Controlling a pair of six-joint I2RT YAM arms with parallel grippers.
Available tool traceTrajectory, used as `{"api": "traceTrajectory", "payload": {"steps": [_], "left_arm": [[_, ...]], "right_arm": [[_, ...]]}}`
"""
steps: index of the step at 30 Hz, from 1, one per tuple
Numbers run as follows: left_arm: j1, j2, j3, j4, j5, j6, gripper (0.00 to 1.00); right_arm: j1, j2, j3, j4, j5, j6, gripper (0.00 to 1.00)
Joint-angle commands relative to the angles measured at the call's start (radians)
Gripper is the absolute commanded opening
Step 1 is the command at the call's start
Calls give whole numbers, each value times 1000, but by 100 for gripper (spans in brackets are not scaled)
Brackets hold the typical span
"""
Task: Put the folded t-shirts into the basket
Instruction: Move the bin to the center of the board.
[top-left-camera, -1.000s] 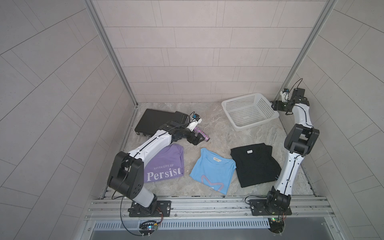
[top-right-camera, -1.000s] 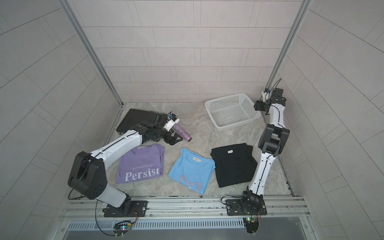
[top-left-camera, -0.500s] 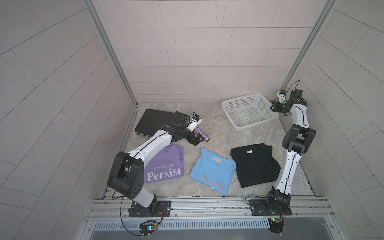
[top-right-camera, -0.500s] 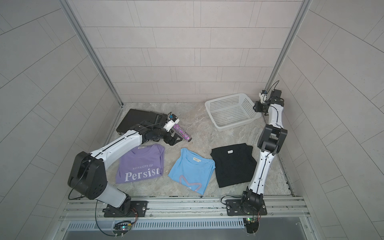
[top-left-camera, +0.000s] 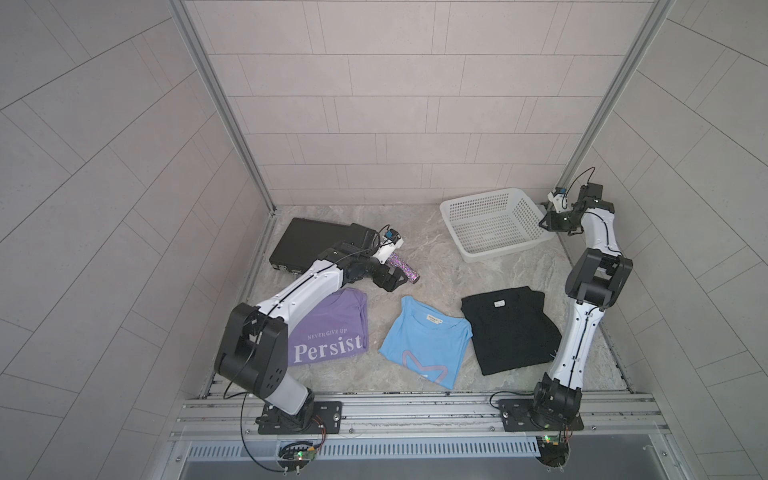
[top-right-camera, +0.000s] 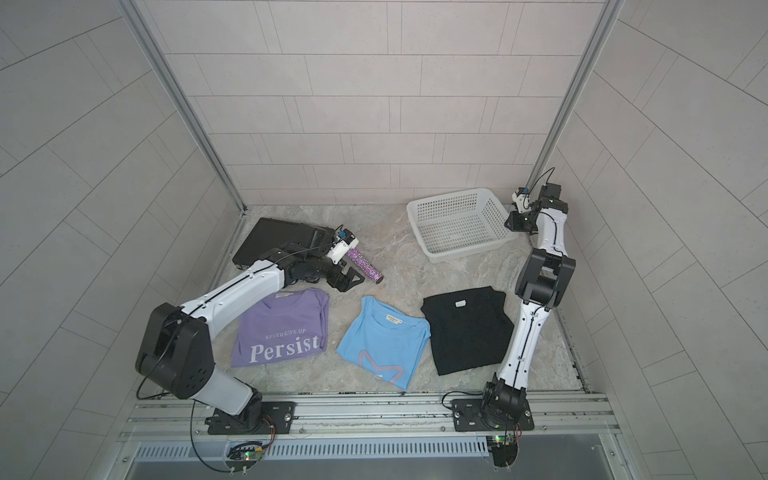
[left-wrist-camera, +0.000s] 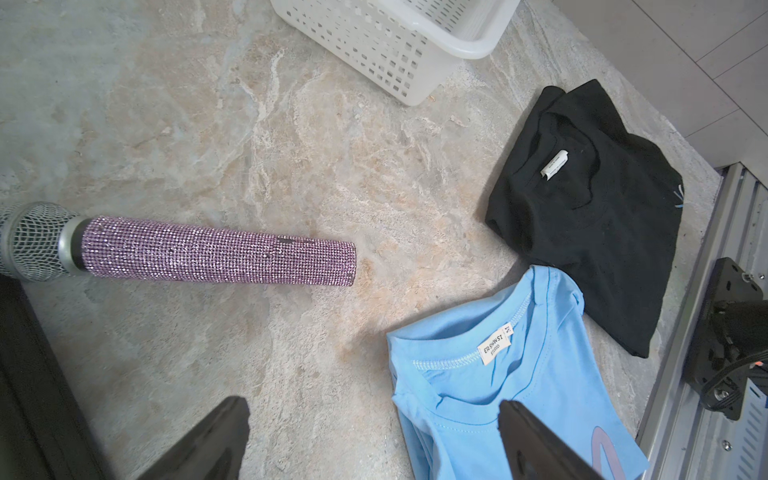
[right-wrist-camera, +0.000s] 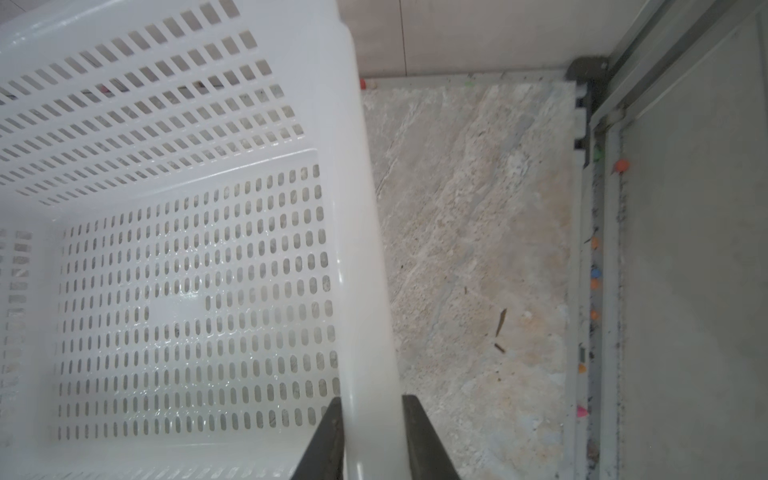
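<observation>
Folded t-shirts all out on the counter (top-left-camera: 419, 245), short of the basket (top-left-camera: 494, 226).
Lilac shirt (top-left-camera: 328, 332), blue shirt (top-left-camera: 424, 345) and black shirt (top-left-camera: 511, 328) lie in a row nearer than the basket, the black one closest to it. Left fingers (left-wrist-camera: 208, 444) hang spread above the counter, well left of the basket, beside a glittery microphone (top-left-camera: 402, 268). Right fingers (right-wrist-camera: 428, 449) pinch the basket's right-hand rim.

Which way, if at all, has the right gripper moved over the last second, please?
Yes: the right gripper has shifted toward the basket, away from the side wall, and now grips its rim.
</observation>
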Motion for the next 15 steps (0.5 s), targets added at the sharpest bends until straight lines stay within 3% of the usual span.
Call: {"api": "traceTrajectory", "payload": {"steps": [1, 8, 15], "left_arm": [[-4, 2, 17, -31, -1, 16, 95], [-4, -9, 17, -37, -20, 12, 95], [-5, -10, 26, -50, -54, -3, 95]], "right_arm": [[15, -116, -107, -42, -25, -25, 22], [55, -381, -527, 155, 21, 89, 17], [96, -591, -827, 302, 69, 289, 15]]}}
